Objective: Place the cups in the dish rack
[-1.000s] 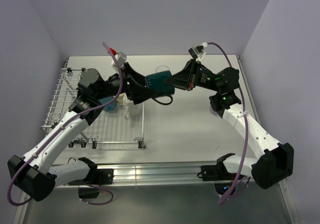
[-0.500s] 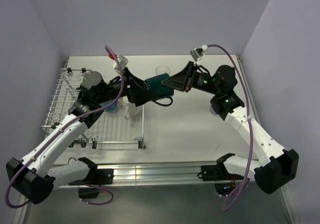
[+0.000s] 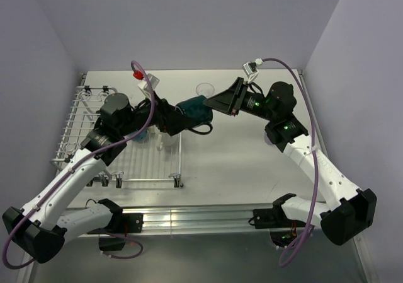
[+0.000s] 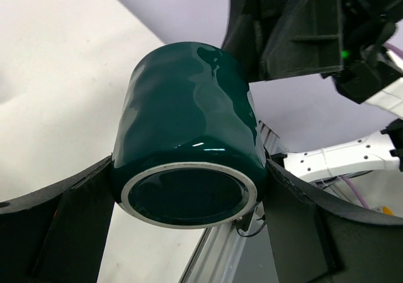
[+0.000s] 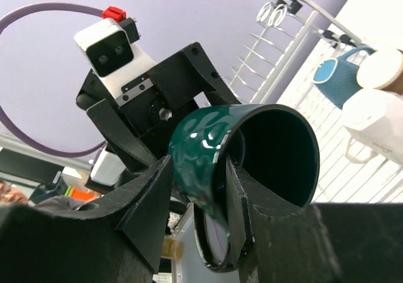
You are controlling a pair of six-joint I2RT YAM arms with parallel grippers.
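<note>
The dark teal mug [image 3: 192, 108] hangs in the air between both arms, right of the dish rack [image 3: 75, 125]. My left gripper [image 3: 184, 114] is shut on its base end; in the left wrist view its fingers press both sides of the mug [image 4: 189, 119]. My right gripper [image 3: 213, 101] is at the open end. In the right wrist view one finger [image 5: 238, 195] is inside the mug [image 5: 208, 144] and the other outside its wall, with a gap showing. The handle hangs below.
The rack [image 5: 277, 62] holds a light blue mug [image 3: 137, 132], a white mug [image 3: 165, 138] and a brown cup [image 5: 384, 69]. A clear glass tumbler [image 3: 203, 89] stands on the table behind the teal mug. A lavender cup [image 3: 269, 141] is partly hidden under the right arm.
The teal mug has shifted left toward the rack with my left gripper and tilted. My right gripper has moved down a little, and still overlaps the mug.
</note>
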